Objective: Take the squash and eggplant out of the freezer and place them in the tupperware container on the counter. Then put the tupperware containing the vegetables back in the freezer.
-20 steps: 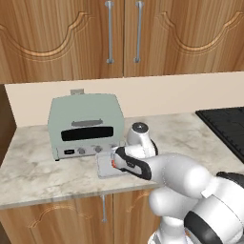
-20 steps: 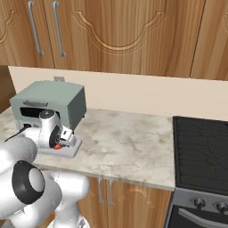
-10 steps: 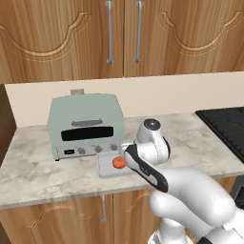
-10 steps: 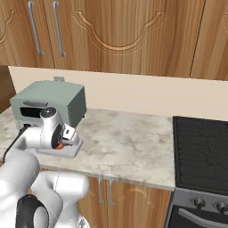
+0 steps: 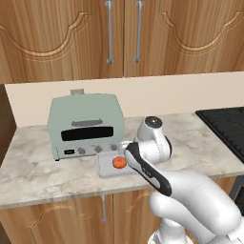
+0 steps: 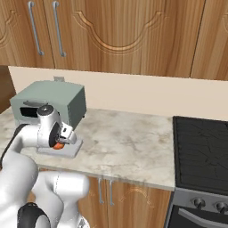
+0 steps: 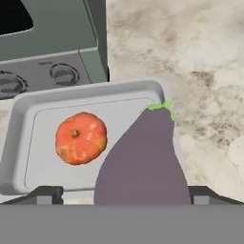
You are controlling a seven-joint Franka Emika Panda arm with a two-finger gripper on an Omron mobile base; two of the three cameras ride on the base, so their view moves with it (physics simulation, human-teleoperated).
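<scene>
Eggplant held over the tray, squash already inside.

Left base view: the tupperware container lies on the counter just in front of the mint-green toaster oven, and the squash sits near the tray's middle. The arm's wrist hangs at the tray's 3 o'clock edge; the fingers are hidden.
Right base view: the gripper hovers over the tray's far right part, with the squash partly visible at its 7 o'clock. A black stovetop lies well apart, at 3 o'clock.
Hand view: the eggplant is grasped between the two finger tips, its green-tipped end pointing to 12 o'clock over the tray's rim. The squash rests on the tray floor at the eggplant's 9 o'clock, apart from it.
</scene>
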